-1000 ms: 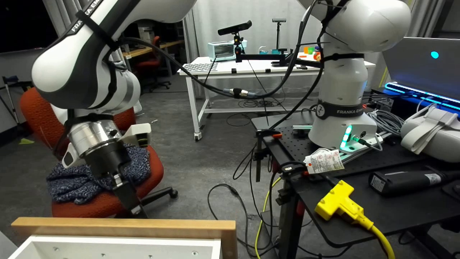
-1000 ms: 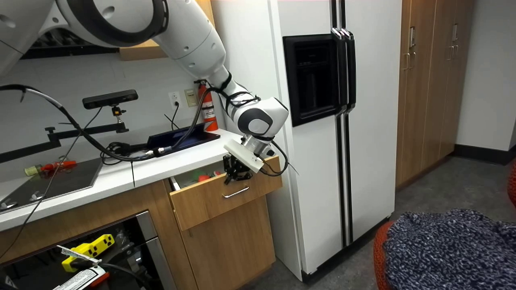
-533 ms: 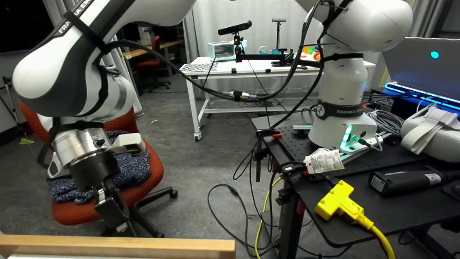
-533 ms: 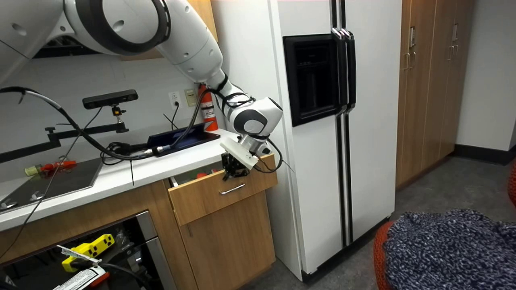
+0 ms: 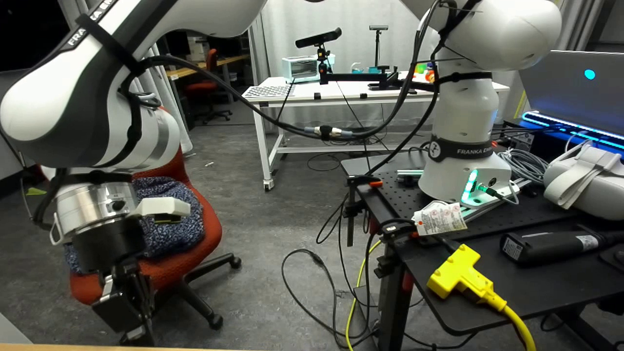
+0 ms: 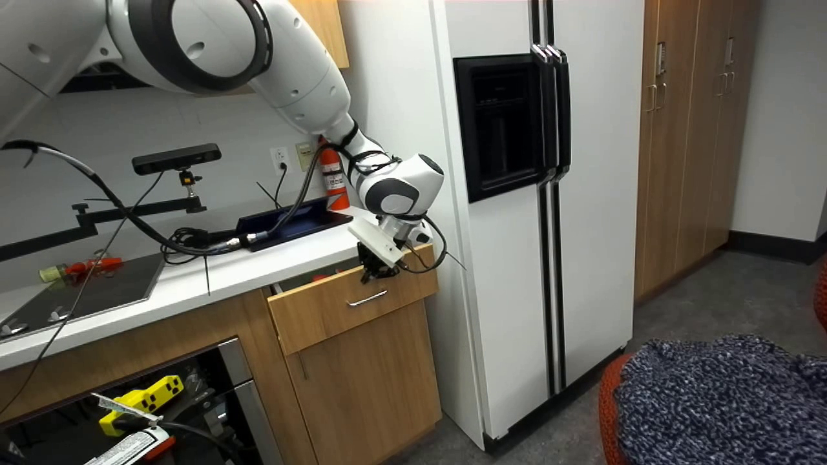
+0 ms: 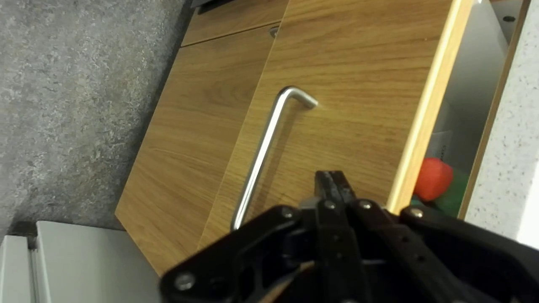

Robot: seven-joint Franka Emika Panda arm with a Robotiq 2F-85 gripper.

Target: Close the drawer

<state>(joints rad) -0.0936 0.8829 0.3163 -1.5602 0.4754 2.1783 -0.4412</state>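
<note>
My drawer (image 6: 336, 313) sits further in than a second ago, its opening narrower but still gaping, above the lower cabinet door (image 6: 368, 381) and beside the refrigerator (image 6: 497, 258). In an exterior view its wooden rim (image 5: 73, 348) has sunk to a sliver along the view's bottom edge. My end effector (image 7: 334, 185) has travelled with it, fingers together, at the drawer's front (image 7: 349, 105); whether they touch it I can't tell. Through my wrist view a red object (image 7: 433, 179) shows inside.

One drawer (image 6: 336, 311), one fridge (image 6: 507, 245), one fire extinguisher (image 6: 334, 178)
</note>
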